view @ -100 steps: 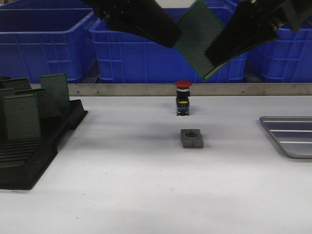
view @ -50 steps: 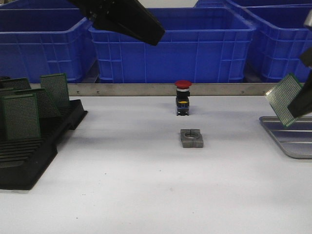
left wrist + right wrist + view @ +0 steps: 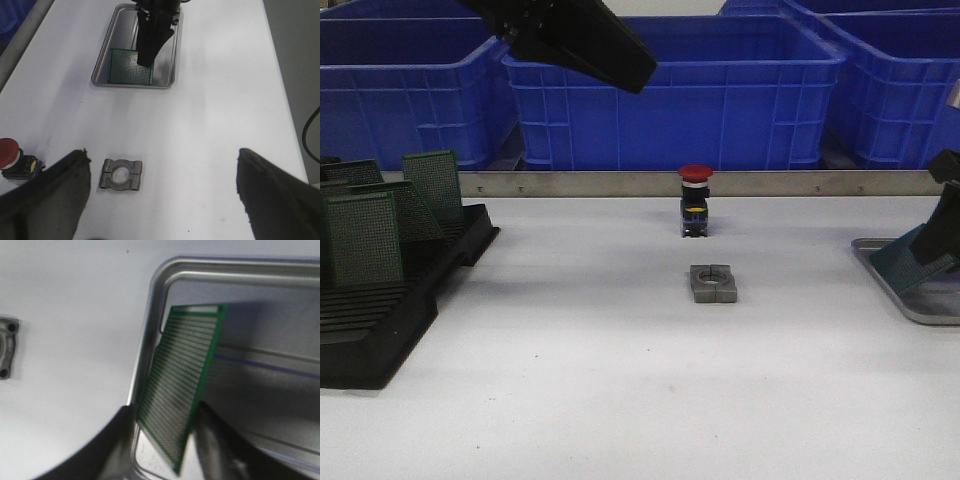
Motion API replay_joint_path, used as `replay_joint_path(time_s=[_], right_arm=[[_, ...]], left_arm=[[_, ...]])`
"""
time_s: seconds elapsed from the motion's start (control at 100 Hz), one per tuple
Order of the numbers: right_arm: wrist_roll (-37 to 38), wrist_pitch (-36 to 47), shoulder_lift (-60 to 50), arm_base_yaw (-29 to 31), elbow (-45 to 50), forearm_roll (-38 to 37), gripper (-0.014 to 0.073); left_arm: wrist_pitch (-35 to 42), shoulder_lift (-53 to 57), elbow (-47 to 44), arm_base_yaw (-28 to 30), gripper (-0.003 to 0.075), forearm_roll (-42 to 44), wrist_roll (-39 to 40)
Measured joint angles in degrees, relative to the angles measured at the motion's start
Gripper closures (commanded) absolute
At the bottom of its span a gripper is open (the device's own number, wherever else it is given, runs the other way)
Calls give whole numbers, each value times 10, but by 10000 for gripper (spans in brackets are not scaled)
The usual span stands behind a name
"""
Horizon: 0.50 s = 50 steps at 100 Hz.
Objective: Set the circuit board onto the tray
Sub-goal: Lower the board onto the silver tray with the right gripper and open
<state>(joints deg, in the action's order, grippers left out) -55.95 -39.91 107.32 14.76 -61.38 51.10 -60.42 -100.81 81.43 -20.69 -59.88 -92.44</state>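
where ribbed, tray [image 3: 280, 275] silver-grey metal

White table [image 3: 580, 380] carries a black slotted rack [image 3: 380, 320] at left, a red-capped button [image 3: 695, 200] mid-back, a grey metal clamp block [image 3: 713, 283] in front of it, the tray [image 3: 880, 262] far right.

My right end effector [image 3: 150, 45] and its circuit board [image 3: 131, 66] are over the tray's [image 3: 170, 60] back-left part. Open surface [image 3: 620, 380] surrounds the grey clamp block [image 3: 713, 283] and red button [image 3: 695, 200].
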Motion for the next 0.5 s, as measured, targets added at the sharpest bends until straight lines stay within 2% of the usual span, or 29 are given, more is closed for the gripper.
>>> replay_joint_path(time_s=[0.12, 0.5], right_arm=[[1, -1, 0, 0, -3, -2, 27], [2, -13, -62, 0, -3, -40, 27]], left_arm=[[0, 0, 0, 0, 154, 0, 0], [0, 0, 0, 10, 154, 1, 1]])
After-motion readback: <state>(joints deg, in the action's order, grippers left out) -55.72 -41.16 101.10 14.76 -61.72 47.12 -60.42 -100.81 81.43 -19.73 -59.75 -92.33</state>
